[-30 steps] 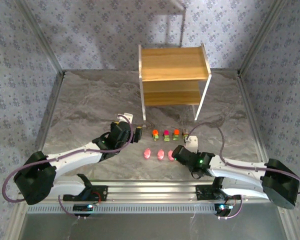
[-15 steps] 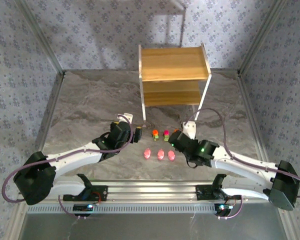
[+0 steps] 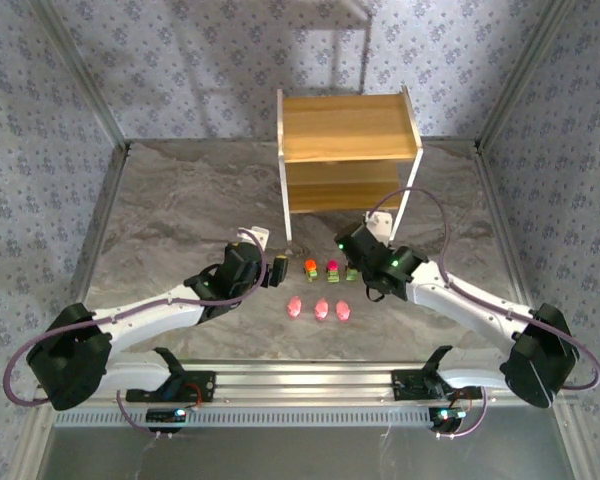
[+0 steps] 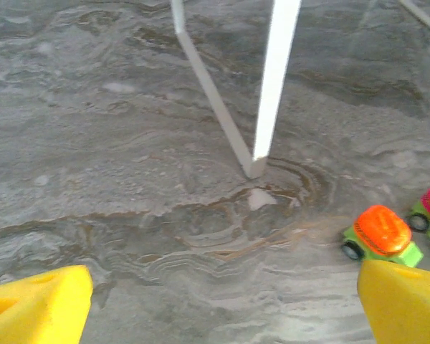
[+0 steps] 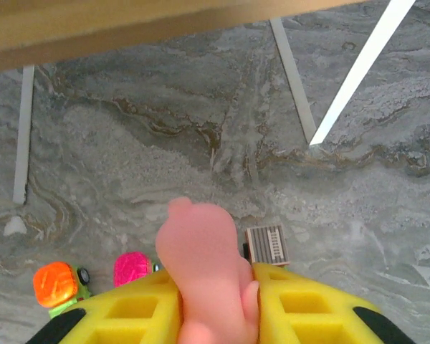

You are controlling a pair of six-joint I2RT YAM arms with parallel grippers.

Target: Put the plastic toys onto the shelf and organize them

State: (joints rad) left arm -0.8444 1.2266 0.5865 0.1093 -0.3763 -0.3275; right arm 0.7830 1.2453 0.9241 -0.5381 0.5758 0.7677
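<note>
Toward the near edge of the desk (image 3: 180, 200), left of its middle, the left gripper (image 3: 277, 268) is hanging low over the grey marbled top. Its yellow fingers (image 4: 37, 304) are standing spread wide over bare desk.

Just beside it to the right, a row of car-like toys is sitting on the desk. The orange-topped car (image 3: 310, 266) is coming first and the magenta-topped car (image 3: 332, 267) is standing just beside it. A third car (image 3: 352, 272) is being half covered by the right arm, so its top colour is hard to tell. Closer to the near edge, three pink blobs (image 3: 321, 309) are lying in a line of their own, close together but apart from the cars.

Behind both rows, toward the middle of the far edge, the shelf (image 3: 350, 150) is standing upright on its white legs. Every toy that can be made out, except the one in the right gripper, is resting on the desk in front of it, and its lower board is lying in shade.

Right of the cars, the right gripper (image 5: 215, 287) is hanging just in front of the shelf's lower board. Its yellow pads (image 5: 301, 308) are pinching a fourth pink blob (image 5: 199, 247), which is sticking out beyond the fingertips. Beneath it, a small brown ridged toy (image 5: 265, 245) is sitting on the desk, partly cut off by the pads.
</note>
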